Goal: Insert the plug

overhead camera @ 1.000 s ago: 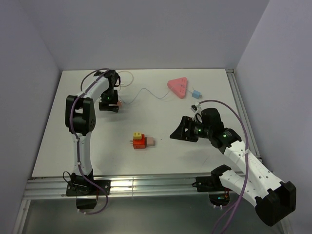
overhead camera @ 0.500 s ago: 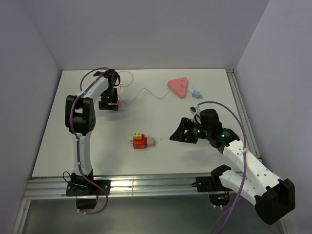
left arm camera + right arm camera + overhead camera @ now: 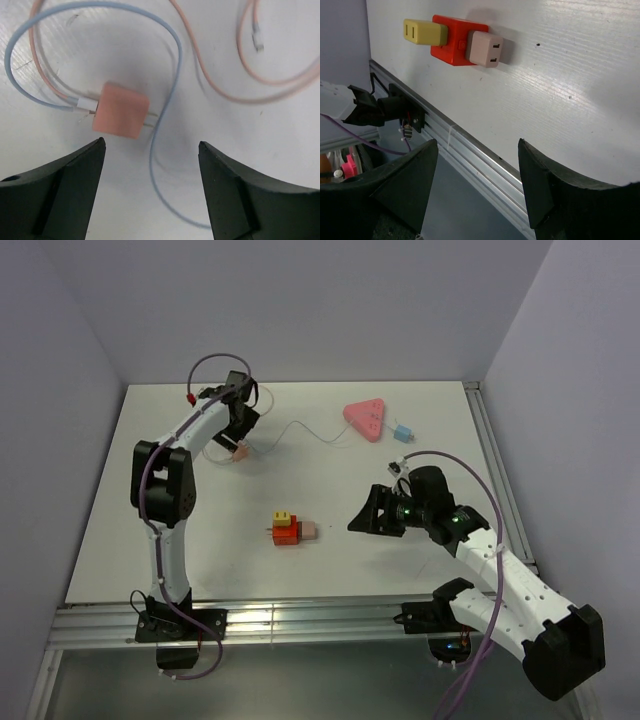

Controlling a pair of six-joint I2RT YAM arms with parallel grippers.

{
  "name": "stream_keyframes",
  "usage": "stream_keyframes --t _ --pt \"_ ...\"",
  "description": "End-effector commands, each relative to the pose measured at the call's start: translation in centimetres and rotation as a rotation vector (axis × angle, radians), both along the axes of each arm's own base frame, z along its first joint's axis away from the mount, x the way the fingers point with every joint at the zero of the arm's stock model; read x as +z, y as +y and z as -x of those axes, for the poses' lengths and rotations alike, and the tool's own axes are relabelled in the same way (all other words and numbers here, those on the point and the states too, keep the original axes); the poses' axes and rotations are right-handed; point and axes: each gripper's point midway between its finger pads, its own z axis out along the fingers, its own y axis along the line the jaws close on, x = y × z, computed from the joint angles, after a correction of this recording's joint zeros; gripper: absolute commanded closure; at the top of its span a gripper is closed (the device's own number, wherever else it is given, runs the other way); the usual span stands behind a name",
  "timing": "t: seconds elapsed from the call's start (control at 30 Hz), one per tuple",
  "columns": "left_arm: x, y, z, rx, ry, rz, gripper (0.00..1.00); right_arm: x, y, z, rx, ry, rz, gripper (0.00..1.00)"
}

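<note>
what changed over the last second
The left gripper lifted and swung toward the far edge, leaving the pink charger lying free under its open jaws. The right gripper, light-blue plug, pink socket strip and orange-red block stayed about put.

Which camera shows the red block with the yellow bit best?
The right wrist camera. There the red block is close and sharp, with a yellow piece on one side and a pale pink piece on another. The top camera shows it only small and far off. The left wrist camera does not show it.
</note>
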Motion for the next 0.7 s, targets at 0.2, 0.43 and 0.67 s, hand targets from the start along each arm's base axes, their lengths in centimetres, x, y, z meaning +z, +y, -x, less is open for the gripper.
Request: stream_keyframes --t 0.2,0.43,0.67 --pt "4.4 -3.8 0.5 -0.907 -0.228 -0.191 0.25 0.1 0.4 0.1 0.035 -0.058 -0.045 0.28" --pt "3.1 -1.8 1.5 -1.350 -0.133 -0.497 0.24 0.6 0.3 0.8 0.063 -0.084 -0.054 0.28" --pt "3.0 -3.0 2.5 -1.776 -0.173 -0.570 0.23 0.9 0.1 1.7 0.093 -0.076 -0.046 0.28"
